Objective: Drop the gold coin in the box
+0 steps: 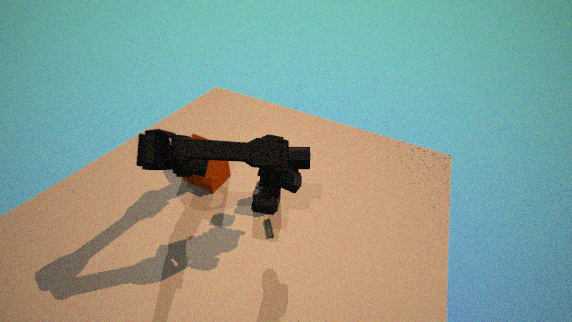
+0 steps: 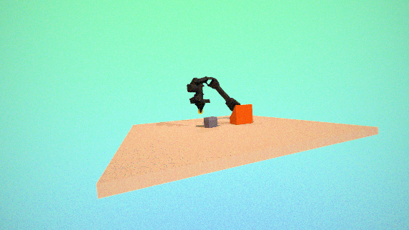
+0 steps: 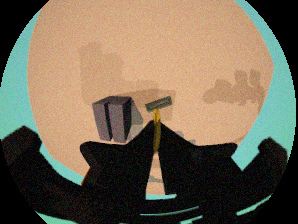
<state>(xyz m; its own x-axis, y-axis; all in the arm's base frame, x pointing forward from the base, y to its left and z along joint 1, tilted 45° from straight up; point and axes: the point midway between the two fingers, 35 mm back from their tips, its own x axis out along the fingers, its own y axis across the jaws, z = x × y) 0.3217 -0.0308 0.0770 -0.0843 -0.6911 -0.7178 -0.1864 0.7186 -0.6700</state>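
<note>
Wrist view: the pincer [image 1: 265,207] [image 2: 200,111] [image 3: 153,123], nearly closed, grips the coin [image 2: 200,111] [image 3: 157,134]; best align its edge with the slot [image 3: 108,122], centre it over the box [image 2: 210,122] [image 3: 118,121], then lower.

No particular kind of room can be made out: a bare tan slab [image 1: 360,215] [image 2: 236,143] [image 3: 200,50] is surrounded only by plain blue-green backdrop, with walls and furniture nowhere shown.
</note>
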